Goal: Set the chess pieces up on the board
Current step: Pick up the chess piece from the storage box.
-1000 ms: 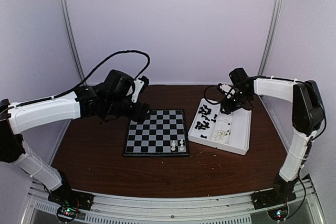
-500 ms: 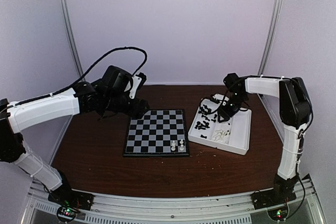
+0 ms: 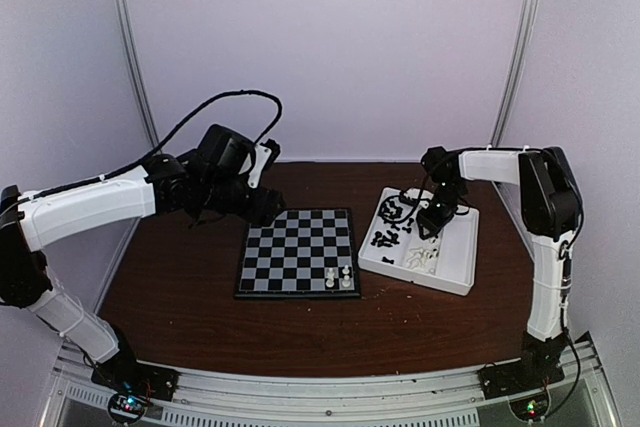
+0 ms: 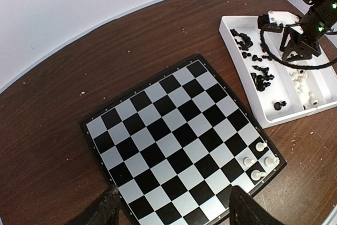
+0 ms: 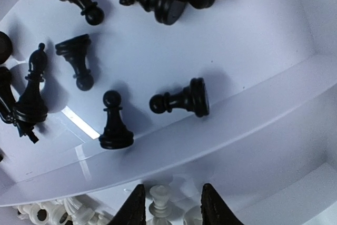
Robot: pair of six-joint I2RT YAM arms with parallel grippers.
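The board (image 3: 290, 247) lies flat at mid-table, with several white chess pieces (image 3: 338, 277) standing in its near right corner; they also show in the left wrist view (image 4: 258, 160). My left gripper (image 3: 262, 209) hovers open over the board's (image 4: 168, 130) far left side with nothing between its fingers (image 4: 176, 212). My right gripper (image 3: 432, 227) is down in the white tray (image 3: 455, 269). Its jaws (image 5: 174, 196) stand apart on either side of an upright white piece (image 5: 159, 199), with a gap on the right. Black pieces (image 5: 181, 98) lie beyond the tray's divider (image 5: 237, 125).
The tray (image 4: 274, 122) sits right of the board, black pieces (image 3: 388, 227) in its left compartment, white pieces (image 3: 425, 255) in the middle one. More white pieces (image 5: 52, 214) are heaped left of my right fingers. Brown table (image 3: 180, 287) surrounds both; white walls enclose it.
My right gripper has come down into the tray's white-piece compartment, and its jaws have narrowed around a white piece. The left arm has barely shifted.
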